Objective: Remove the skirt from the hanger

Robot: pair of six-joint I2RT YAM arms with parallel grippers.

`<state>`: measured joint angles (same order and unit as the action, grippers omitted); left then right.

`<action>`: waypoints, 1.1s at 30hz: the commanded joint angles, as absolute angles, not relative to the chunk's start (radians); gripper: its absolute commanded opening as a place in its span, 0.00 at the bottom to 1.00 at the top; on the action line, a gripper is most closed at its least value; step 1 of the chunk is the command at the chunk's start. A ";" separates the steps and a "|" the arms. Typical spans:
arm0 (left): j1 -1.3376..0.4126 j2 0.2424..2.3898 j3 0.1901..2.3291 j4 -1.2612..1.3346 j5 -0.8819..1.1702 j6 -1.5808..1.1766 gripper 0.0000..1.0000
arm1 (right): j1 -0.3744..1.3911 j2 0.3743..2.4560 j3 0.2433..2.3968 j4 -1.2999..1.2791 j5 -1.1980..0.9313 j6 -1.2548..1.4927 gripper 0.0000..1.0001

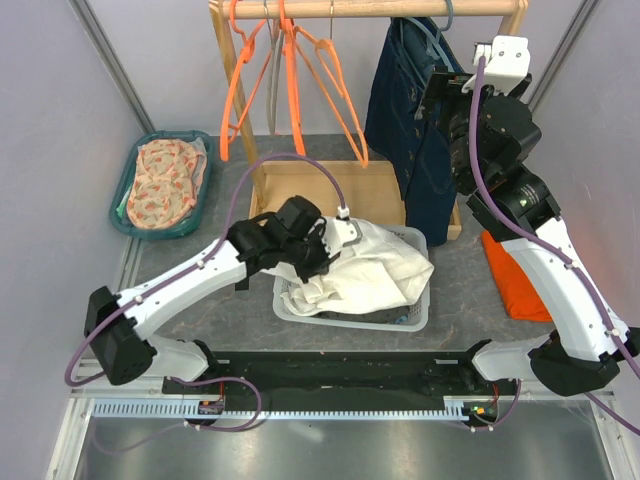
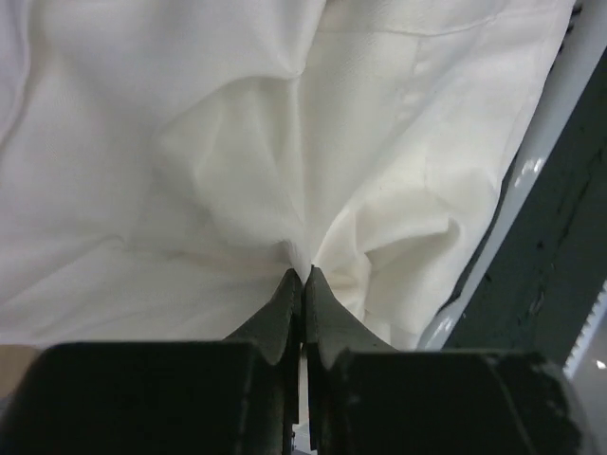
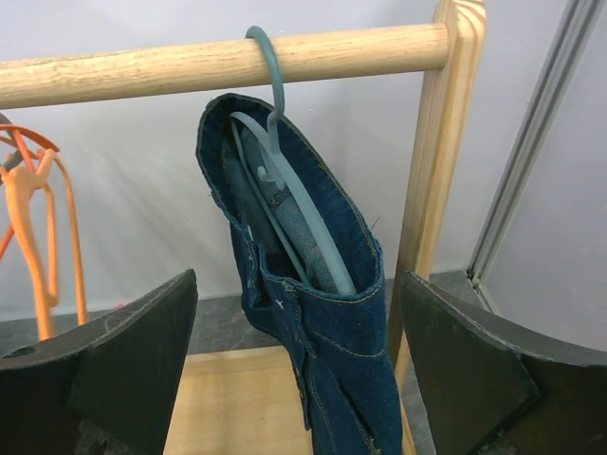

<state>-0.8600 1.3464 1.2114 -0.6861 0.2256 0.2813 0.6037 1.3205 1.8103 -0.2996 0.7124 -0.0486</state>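
Right gripper [image 3: 299,365]: jaws spread wide, holding nothing, squared up to the denim skirt [image 3: 327,332], which hangs on a blue-grey hanger [image 3: 285,190] from the wooden rail [image 3: 142,66]. Best to bite the waistband clear of the hanger arm, then draw downward. Left gripper [image 2: 303,277] pinched tight on white cloth [image 2: 237,142] over the basket [image 1: 350,322]

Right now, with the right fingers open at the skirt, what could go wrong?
1. The right fingers may pinch the hanger along with the skirt, so pulling could drag both off the rail.
2. The left fingers are shut on the cloth in the basket; moving that arm to help could haul it out.
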 commanded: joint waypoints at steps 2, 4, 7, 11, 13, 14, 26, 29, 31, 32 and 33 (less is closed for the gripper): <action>-0.880 1.448 1.152 -0.851 0.376 0.296 0.02 | 0.598 1.307 1.810 -0.272 0.782 -0.031 0.93; -0.887 1.503 1.146 -0.851 0.347 0.296 0.02 | 0.597 1.307 1.810 -0.272 0.798 -0.022 0.93; -0.893 1.581 1.131 -0.812 0.270 0.299 0.02 | 0.597 1.315 1.810 -0.272 0.824 -0.021 0.94; -0.896 1.672 1.115 -0.735 0.074 0.285 0.66 | 0.597 1.336 1.821 -0.275 0.839 -0.029 0.96; -0.897 1.678 1.074 -0.671 -0.012 0.285 0.88 | 0.594 1.345 1.825 -0.273 0.839 -0.023 0.97; -0.897 1.678 1.063 -0.628 -0.035 0.290 0.99 | 0.595 1.348 1.832 -0.275 0.836 -0.023 0.97; -0.899 1.435 1.100 -0.684 -0.034 0.236 1.00 | 0.468 1.485 2.028 -0.275 0.660 -0.018 0.98; -0.900 1.306 1.155 -0.701 0.026 0.236 1.00 | 0.405 1.512 2.040 -0.287 0.528 -0.003 0.98; -0.899 1.232 1.180 -0.700 0.078 0.250 1.00 | 0.362 1.548 2.066 -0.326 0.401 0.035 0.98; -0.899 1.214 1.183 -0.695 0.096 0.265 1.00 | 0.351 1.561 2.080 -0.342 0.384 0.047 0.98; -0.899 1.200 1.189 -0.695 0.116 0.274 1.00 | 0.335 1.586 2.098 -0.356 0.350 0.066 0.98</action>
<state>-0.9028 1.2972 1.1236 -0.6994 0.0269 0.2668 0.3805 1.5261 2.0289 -0.3099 0.5503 0.0029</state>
